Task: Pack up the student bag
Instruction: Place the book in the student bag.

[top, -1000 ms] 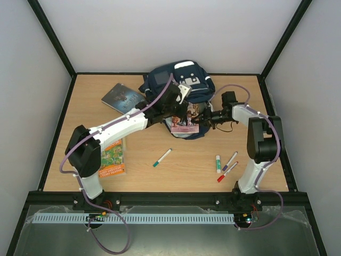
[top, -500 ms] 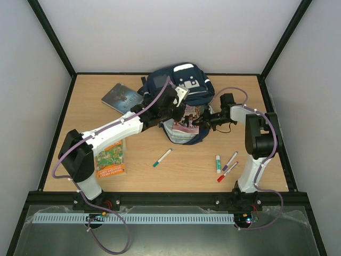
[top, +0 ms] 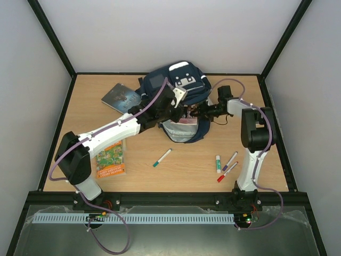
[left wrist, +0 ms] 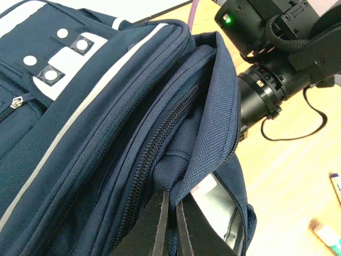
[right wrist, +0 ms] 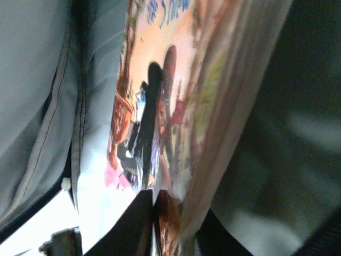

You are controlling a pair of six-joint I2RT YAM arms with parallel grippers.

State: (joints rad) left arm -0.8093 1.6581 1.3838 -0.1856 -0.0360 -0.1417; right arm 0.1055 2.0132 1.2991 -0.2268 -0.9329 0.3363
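The navy student bag [top: 178, 88] stands at the back middle of the table with its main opening facing forward. My left gripper [top: 178, 109] is shut on the fabric edge of the bag's opening [left wrist: 200, 154] and holds it up. My right gripper [top: 198, 113] is shut on a colourful picture book [right wrist: 160, 117] and is inside the bag against the grey lining [right wrist: 48, 80]. A pink edge of the book [top: 185, 121] shows in the opening.
A dark book [top: 121, 96] lies at the back left. An orange and green book [top: 111, 159] lies near the left arm. A green-capped marker [top: 162, 158] lies in the middle front. A glue stick [top: 218, 163] and two markers [top: 228, 166] lie at the front right.
My right gripper has moved toward the back. The bag stands more upright, and the picture book has gone deeper into it with the right gripper.
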